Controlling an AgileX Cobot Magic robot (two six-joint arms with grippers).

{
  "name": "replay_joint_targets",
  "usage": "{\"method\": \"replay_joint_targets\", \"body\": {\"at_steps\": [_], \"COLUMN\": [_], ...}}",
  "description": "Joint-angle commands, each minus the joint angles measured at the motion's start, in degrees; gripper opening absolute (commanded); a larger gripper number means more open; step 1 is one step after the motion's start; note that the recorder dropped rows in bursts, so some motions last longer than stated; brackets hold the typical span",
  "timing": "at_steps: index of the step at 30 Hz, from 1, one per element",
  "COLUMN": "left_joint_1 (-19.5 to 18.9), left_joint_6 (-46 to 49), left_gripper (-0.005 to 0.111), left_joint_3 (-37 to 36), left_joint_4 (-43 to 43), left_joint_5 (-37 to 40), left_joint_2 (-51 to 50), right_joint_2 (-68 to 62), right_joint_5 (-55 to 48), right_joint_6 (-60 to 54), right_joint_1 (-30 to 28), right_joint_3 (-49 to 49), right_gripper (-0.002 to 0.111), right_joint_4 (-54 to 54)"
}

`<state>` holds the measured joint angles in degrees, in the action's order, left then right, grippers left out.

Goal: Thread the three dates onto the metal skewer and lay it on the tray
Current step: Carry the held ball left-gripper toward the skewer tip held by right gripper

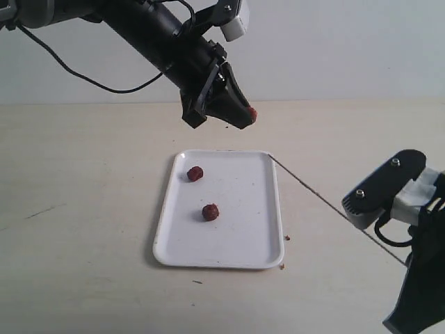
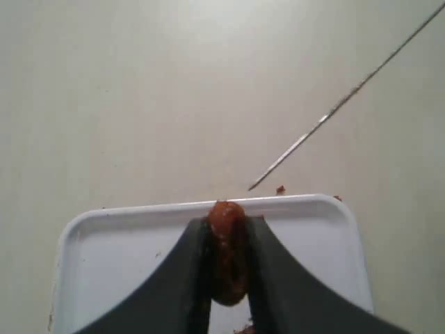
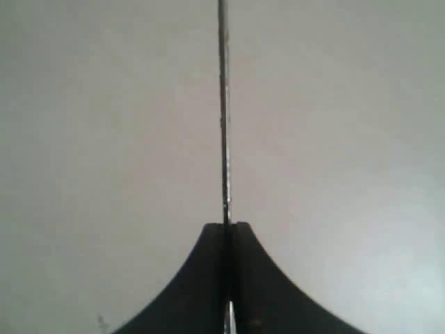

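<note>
On the tray (image 1: 243,229), two dates (image 1: 195,173) (image 1: 210,212); third date (image 2: 228,268) in left tool (image 2: 229,221).

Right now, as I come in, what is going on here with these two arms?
The left tool is in the air near the far edge of the white tray and pinches one date. The right tool is shut on the metal skewer, whose free tip points at the tray's far right corner. No date is on the skewer yet. The other two dates lie on the tray, apart from each other.
</note>
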<state>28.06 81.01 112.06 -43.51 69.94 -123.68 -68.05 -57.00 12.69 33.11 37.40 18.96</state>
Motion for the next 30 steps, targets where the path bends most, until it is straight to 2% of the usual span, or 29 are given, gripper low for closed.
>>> {"method": "replay_joint_targets", "body": {"at_steps": [1, 8, 11, 14, 17, 21, 26, 30], "left_joint_1": [-0.19, -2.36, -4.11, -6.5, -6.98, -6.98, -6.98, -6.65], "left_joint_6": [1.2, 2.5, -0.15, -4.91, -11.86, -15.5, -18.56, -18.92], "left_gripper": [0.019, 0.019, 0.019, 0.019, 0.019, 0.019, 0.019, 0.019], "left_joint_3": [-3.39, -9.34, -9.5, -9.5, -9.5, -9.5, -9.5, -9.5], "left_joint_4": [-4.29, -13.07, -14.56, -19.65, -16.5, -17.07, -10.92, -9.78], "left_joint_5": [0.03, 0.03, 0.03, 0.03, 0.03, 0.03, 0.03, 0.03], "left_joint_2": [0.56, 0.56, 0.56, 0.34, 0.34, 0.34, 0.34, 0.34], "right_joint_2": [-1.31, -0.65, 1.55, 1.93, 1.48, 1.11, 0.99, 0.29], "right_joint_5": [-2.17, 3.47, 8.17, 10.43, 11.96, 12.56, 11.4, 11.39], "right_joint_6": [0.36, 0.64, 1.99, 1.75, 2.11, 2.29, -2.4, -3.81], "right_joint_1": [-0.24, -0.24, -0.24, -0.24, -0.24, -0.24, -0.24, -0.24], "right_joint_3": [1.34, -2.21, -2.47, -2.47, -2.47, -2.47, -2.47, -2.47], "right_gripper": [0.0, 0.0, 0.0, 0.0, 0.0, 0.0, 0.0, 0.0], "right_joint_4": [4.07, -0.07, -0.49, -2.12, -2.36, -3.69, -3.44, -1.89]}}
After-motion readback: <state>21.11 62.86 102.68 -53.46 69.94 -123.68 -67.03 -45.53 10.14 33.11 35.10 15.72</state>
